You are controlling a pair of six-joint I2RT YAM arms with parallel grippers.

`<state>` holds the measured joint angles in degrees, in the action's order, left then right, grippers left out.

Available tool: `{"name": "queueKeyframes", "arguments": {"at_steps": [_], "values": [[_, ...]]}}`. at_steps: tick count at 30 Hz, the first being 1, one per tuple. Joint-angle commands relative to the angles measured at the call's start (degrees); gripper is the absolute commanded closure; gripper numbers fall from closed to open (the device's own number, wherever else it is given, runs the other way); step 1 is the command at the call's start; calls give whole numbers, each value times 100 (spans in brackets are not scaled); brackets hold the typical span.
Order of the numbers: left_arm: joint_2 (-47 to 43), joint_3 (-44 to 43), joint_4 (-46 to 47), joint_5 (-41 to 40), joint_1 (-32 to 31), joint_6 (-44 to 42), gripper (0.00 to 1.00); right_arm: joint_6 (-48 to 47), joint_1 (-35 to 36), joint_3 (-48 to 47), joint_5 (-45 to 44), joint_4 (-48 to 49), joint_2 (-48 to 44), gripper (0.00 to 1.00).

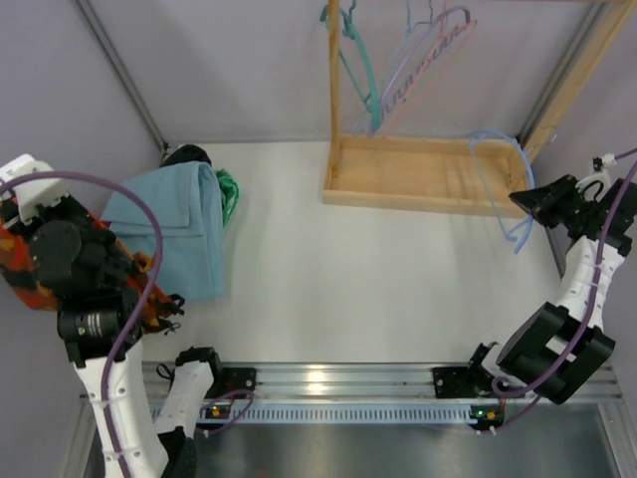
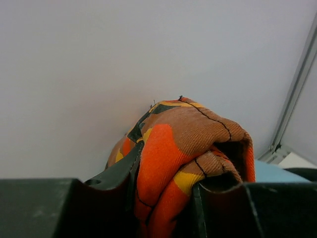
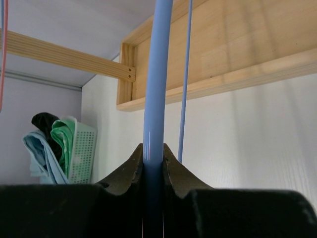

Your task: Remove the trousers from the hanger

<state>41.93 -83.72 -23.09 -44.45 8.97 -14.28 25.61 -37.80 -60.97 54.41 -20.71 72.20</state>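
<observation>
A: Where are the trousers found?
B: At the top view's left edge, clamped in the left end effector — the blue hanger is pinched by the right end effector, far right.

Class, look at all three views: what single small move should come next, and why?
Probably lower the left gripper and release the trousers onto the clothes in the basket: they sit bunched between its fingers, fully clear of the blue hanger, which the right gripper clamps across the table.
</observation>
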Motion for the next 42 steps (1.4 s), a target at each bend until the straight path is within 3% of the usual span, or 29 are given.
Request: {"name": "queueKeyframes", "arguments": {"at_steps": [1,7,15,19,23,27,29,34,42], "values": [[603,206,1024,629,26,-83,100,-12,124,-293,-18,313,-92,100],[1605,998,3159,1384,8,-400,100,59,150,-319,-62,278,-347,100],[3872,734,3557,1510,-369,-241,99,339,159,-653,17,234,-479,100],[4428,831,3557,1289,-703,-365,76,401,168,-899,104,138,-497,100],[4447,964,3348,1298,-1071,-268,46,445,212,-1214,105,111,-523,100],[4236,349,1883,1754,-1214,-14,9,436,308,-1531,69,-178,-514,100],[3912,225,1063,2070,-1214,154,2,437,361,-1602,-9,-407,-654,100],[2989,374,167,2992,-1214,111,1,288,563,-1750,-500,-749,-1085,100],[2153,260,-222,4416,-1222,154,1,129,1327,-2594,-1687,-1005,-823,100]]}}
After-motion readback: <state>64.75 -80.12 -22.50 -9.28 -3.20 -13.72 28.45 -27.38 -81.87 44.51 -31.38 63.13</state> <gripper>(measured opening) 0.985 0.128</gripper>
